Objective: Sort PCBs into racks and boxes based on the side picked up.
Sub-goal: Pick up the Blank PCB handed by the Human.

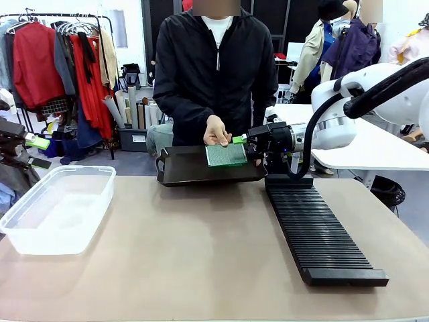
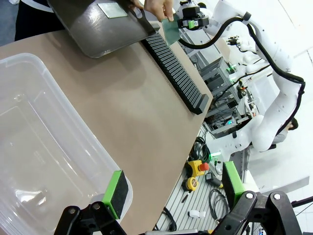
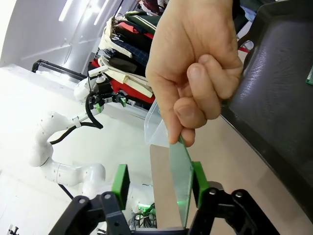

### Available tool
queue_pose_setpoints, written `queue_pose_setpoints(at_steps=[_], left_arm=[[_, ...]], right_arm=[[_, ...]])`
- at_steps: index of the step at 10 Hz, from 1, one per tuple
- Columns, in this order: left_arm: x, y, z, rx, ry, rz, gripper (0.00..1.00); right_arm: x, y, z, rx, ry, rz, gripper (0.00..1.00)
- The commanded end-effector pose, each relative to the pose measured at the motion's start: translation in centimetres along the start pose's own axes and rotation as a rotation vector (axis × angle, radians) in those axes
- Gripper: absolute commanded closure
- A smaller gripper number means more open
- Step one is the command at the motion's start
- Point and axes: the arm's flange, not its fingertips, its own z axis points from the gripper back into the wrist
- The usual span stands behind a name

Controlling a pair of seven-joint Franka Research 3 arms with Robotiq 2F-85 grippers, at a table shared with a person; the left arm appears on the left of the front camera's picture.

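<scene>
Far right of the worktop (image 1: 188, 268): right pincer (image 1: 242, 139) held out level on a white arm, pointing left above the far end of the rack (image 1: 318, 235). Jaws spread, with bright green pads on either side of a PCB (image 3: 182, 178) that stands on edge between them. One pad against the board's face, the other clearly apart from it, so no pinch. Just above, a person's hand (image 3: 195, 68), curled, thumb and bent fingers nipping the board's upper edge.

Left side: left pincer (image 2: 173, 196) spread wide and holding nothing, one pad over a corner of the tub (image 1: 40, 251).

PCB in the hand: thin, flat, dark green, glossy along its edge. Second PCB (image 1: 226, 155): flat on the right part of the tray (image 1: 188, 173), green with a fine dotted grid.

Tray: dark, smooth and shallow, with a raised rounded rim, at far centre. Rack: long black plastic, ribbed with narrow parallel slots, running near to far on the right. Tub: clear plastic, with rounded corners and a rim, on the left. Worktop: matte, beige-brown.
</scene>
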Motion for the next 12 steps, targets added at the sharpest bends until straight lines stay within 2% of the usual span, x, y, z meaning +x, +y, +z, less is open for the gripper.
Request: queue_pose_setpoints(at_steps=[1, 2, 6, 12], left_arm=[[0.03, -0.22, 0.09, -0.006, -0.003, 0.009, 0.0], [0.03, -0.22, 0.09, -0.006, -0.003, 0.009, 0.0], [0.03, -0.22, 0.09, -0.006, -0.003, 0.009, 0.0], [0.03, -0.22, 0.09, -0.006, -0.003, 0.009, 0.0]], right_arm=[[-0.49, 0.31, -0.92, -0.017, -0.045, 0.032, 0.84], [-0.42, 0.29, -0.94, -0.018, -0.058, 0.032, 1.0], [-0.09, 0.36, -1.21, -0.023, -0.087, 0.003, 1.0], [0.34, -0.19, -0.56, -0.025, -0.045, -0.006, 1.0]])
